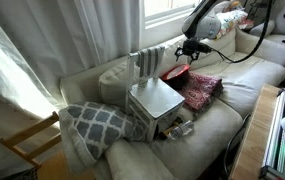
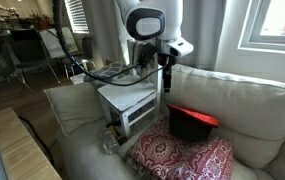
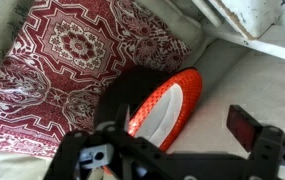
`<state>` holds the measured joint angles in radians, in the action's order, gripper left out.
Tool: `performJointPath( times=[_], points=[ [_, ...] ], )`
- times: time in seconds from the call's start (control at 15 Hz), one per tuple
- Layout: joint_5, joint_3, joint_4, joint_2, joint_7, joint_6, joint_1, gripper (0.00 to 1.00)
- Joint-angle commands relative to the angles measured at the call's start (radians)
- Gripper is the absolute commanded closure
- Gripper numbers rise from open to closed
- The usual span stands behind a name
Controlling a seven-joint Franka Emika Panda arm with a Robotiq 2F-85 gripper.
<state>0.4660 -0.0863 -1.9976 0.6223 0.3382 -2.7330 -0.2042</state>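
Wrist view: the gripper (image 3: 182,120) is hanging with its jaws spread wide and grasping nothing, directly over a red-and-black round object (image 3: 167,100) that is lying on a red patterned cushion. This object is resting on the red patterned cushion (image 3: 62,60), with the corner of a small white chair (image 3: 252,15) standing close beside it. In an exterior view, the chair (image 1: 154,100) is sitting on the sofa (image 1: 244,78) between the round object (image 1: 177,72) and a grey lattice pillow (image 1: 97,122), and a striped cloth (image 1: 150,62) is draping over its backrest. A pale curtain (image 1: 42,50) is hanging beside a bright window (image 1: 172,8), and a wooden chair (image 1: 27,140) is standing near the sofa's end.
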Motion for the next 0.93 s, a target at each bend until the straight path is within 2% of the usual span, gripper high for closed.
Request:
performJointPath(
  times=[0.0, 0.13, 0.27, 0.6, 0.87],
  points=[
    [0.027, -0.009, 0.056, 0.099, 0.064, -0.101, 0.0, 0.0],
    [0.026, -0.011, 0.084, 0.143, 0.096, -0.134, 0.0, 0.0],
    [0.003, -0.044, 0.115, 0.197, 0.142, -0.148, 0.025, 0.0],
    [0.0, -0.051, 0.218, 0.328, 0.156, -0.147, 0.014, 0.01],
    [0.017, -0.042, 0.292, 0.406, 0.182, -0.15, 0.001, 0.37]
  ],
)
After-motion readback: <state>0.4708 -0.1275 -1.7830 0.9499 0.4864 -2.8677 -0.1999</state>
